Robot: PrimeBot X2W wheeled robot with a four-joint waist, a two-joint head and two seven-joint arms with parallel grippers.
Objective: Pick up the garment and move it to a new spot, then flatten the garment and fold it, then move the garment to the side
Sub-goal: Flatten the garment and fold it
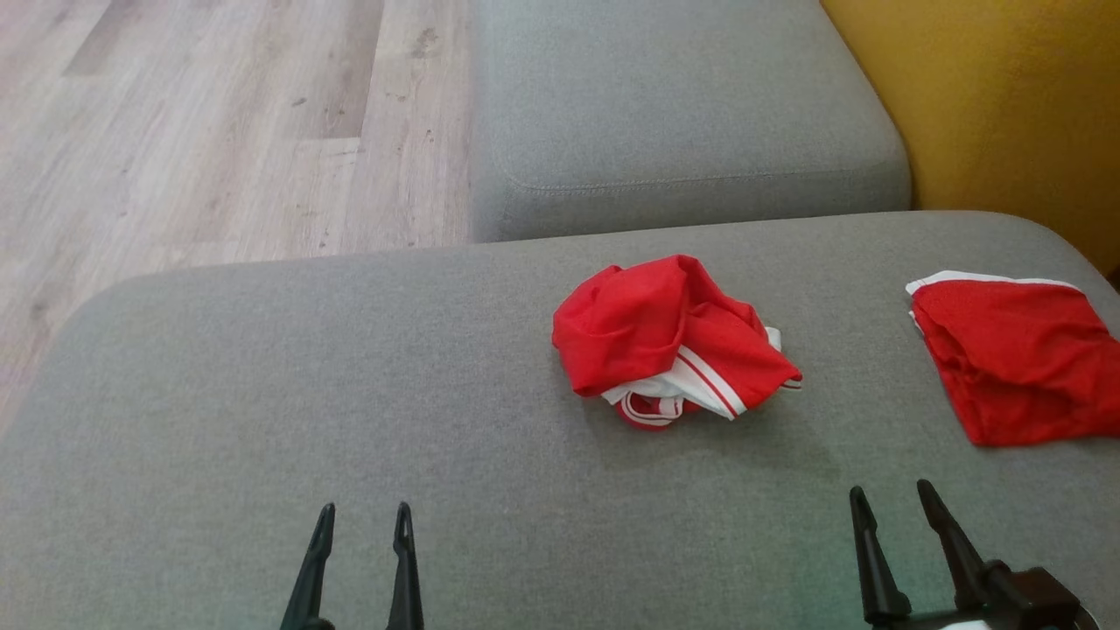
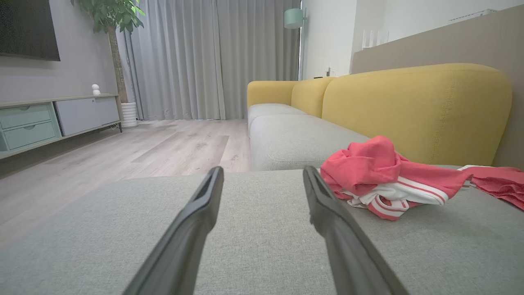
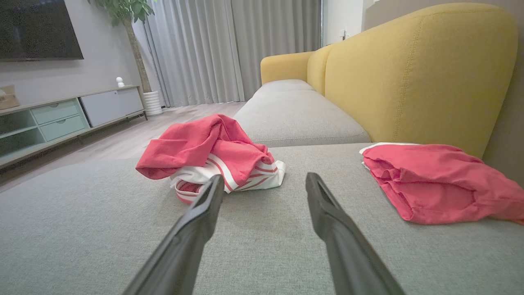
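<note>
A crumpled red garment (image 1: 669, 341) with white striped trim lies bunched in the middle of the grey sofa seat (image 1: 262, 394). It sits to the right in the left wrist view (image 2: 385, 176) and to the left in the right wrist view (image 3: 213, 153). My left gripper (image 1: 363, 518) (image 2: 262, 172) is open near the seat's front edge, well short of the garment and to its left. On the other side my right gripper (image 1: 891, 494) (image 3: 264, 180) is open too, nearer than the garment and to its right. Nothing is between either pair of fingers.
A second red garment (image 1: 1015, 359) (image 3: 434, 184) with a white edge lies folded flat at the seat's right. A further grey seat cushion (image 1: 674, 114) lies beyond, with the yellow backrest (image 1: 1006, 105) on the right and wooden floor (image 1: 219, 122) on the left.
</note>
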